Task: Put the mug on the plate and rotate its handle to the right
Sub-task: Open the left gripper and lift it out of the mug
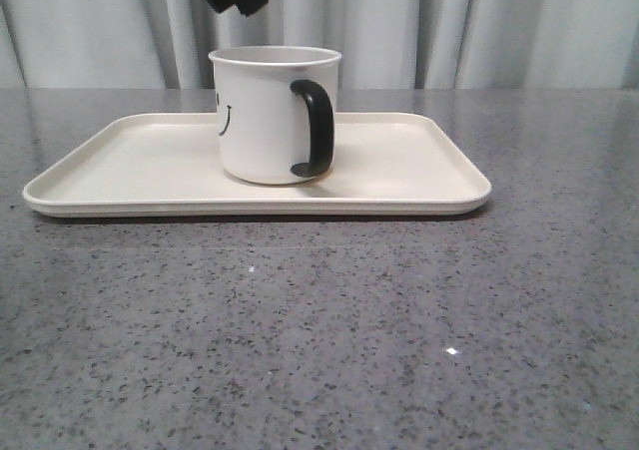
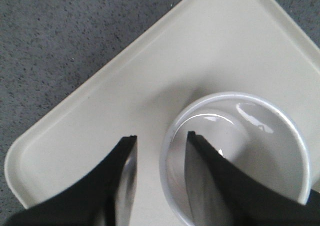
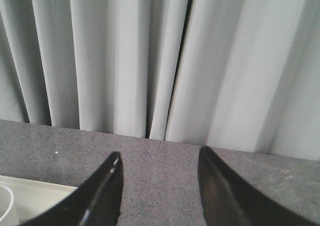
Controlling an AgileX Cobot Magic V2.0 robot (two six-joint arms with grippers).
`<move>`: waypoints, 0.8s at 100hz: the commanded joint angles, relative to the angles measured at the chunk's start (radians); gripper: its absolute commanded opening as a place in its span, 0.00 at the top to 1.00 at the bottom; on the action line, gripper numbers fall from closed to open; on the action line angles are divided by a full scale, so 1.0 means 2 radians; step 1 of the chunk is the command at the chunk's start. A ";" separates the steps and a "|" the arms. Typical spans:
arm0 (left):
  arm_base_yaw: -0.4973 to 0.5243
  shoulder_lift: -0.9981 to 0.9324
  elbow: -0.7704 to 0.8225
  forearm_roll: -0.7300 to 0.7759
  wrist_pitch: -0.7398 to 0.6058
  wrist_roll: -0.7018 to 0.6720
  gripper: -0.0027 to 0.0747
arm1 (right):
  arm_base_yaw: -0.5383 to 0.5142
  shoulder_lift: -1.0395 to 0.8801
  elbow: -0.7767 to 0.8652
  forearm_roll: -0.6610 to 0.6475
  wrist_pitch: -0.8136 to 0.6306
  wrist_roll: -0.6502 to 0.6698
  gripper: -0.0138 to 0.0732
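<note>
The mug (image 1: 268, 116) stands on the plate (image 1: 120, 171), its handle (image 1: 314, 129) at about 5 o'clock; the left gripper (image 2: 160, 141) hangs above, jaws apart; the right gripper (image 3: 159, 161) is open too.

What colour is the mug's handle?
Glossy black, on a white mug; the handle shows best in the front view.

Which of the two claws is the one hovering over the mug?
The left gripper: its jaws straddle the mug rim above the plate. The right gripper faces mostly curtain and table.
</note>
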 commanded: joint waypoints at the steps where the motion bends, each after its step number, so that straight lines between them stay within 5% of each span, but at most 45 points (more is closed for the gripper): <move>1: -0.003 -0.050 -0.025 0.008 0.005 -0.001 0.64 | -0.003 0.001 -0.015 0.000 -0.036 -0.003 0.42; 80: -0.003 -0.349 0.046 0.246 0.005 -0.064 0.64 | -0.003 0.001 -0.015 0.000 -0.038 -0.003 0.42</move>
